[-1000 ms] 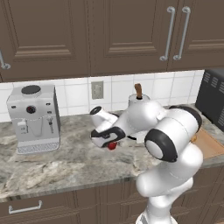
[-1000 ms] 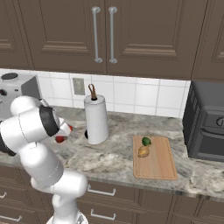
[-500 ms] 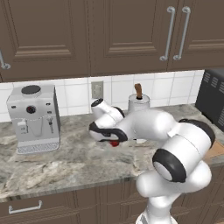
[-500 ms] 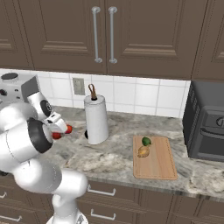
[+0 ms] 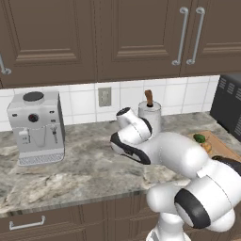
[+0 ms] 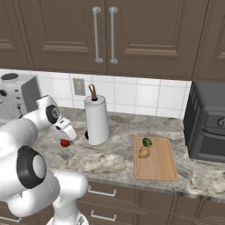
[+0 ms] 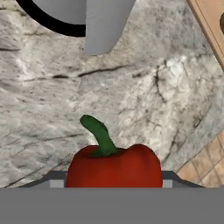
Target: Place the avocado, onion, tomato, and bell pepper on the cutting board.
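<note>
The red bell pepper (image 7: 114, 164) sits clamped between the gripper (image 6: 66, 139) tips, stem up, above the marble counter (image 7: 131, 96) — a grasp that looks secure. Carry it level and high enough to pass the paper towel roll (image 6: 96, 118). Beyond lies the cutting board (image 6: 162, 162), where avocado (image 6: 147, 142) and onion (image 6: 143, 152) crowd the far-left end — aim for bare wood.

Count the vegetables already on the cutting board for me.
2: the avocado and the onion just in front of it, both at the cutting board's left end. The red bell pepper sits between the gripper's fingers.
</note>
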Tool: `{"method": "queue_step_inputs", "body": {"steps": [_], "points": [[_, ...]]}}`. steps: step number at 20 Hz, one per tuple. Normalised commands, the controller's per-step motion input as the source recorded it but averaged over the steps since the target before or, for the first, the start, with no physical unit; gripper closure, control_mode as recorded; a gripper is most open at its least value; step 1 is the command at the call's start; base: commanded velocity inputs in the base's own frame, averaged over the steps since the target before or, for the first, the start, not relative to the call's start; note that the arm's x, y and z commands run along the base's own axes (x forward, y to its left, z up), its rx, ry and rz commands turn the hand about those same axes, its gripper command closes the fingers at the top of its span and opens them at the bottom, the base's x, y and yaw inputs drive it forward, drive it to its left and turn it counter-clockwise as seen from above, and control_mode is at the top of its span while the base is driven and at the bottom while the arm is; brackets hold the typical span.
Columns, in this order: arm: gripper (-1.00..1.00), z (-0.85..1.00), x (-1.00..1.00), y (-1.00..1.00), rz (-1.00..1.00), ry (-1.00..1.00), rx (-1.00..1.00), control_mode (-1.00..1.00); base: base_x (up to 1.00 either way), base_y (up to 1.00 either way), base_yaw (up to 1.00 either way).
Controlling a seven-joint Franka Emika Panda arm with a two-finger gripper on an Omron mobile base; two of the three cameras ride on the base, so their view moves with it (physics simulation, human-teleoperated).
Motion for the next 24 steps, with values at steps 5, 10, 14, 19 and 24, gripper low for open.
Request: {"method": "queue_step_inputs", "body": {"steps": [5,10,14,19,24], "points": [[1.00,0.05,-0.08,-0.80,-0.10,0.05,0.01,-1.00,0.00,0.00,0.00],[1.00,0.03,0.00,-0.84,-0.13,0.02,0.02,-1.00,0.00,0.00,0.00],[1.00,0.13,0.00,-0.88,-0.16,0.03,0.03,-1.00,0.00,0.00,0.00],[1.00,0.15,0.00,-0.89,-0.15,0.01,0.03,-1.00,0.00,0.00,0.00],[1.00,0.20,0.00,-0.92,-0.16,0.00,0.03,-1.00,0.00,0.00,0.00]]}}
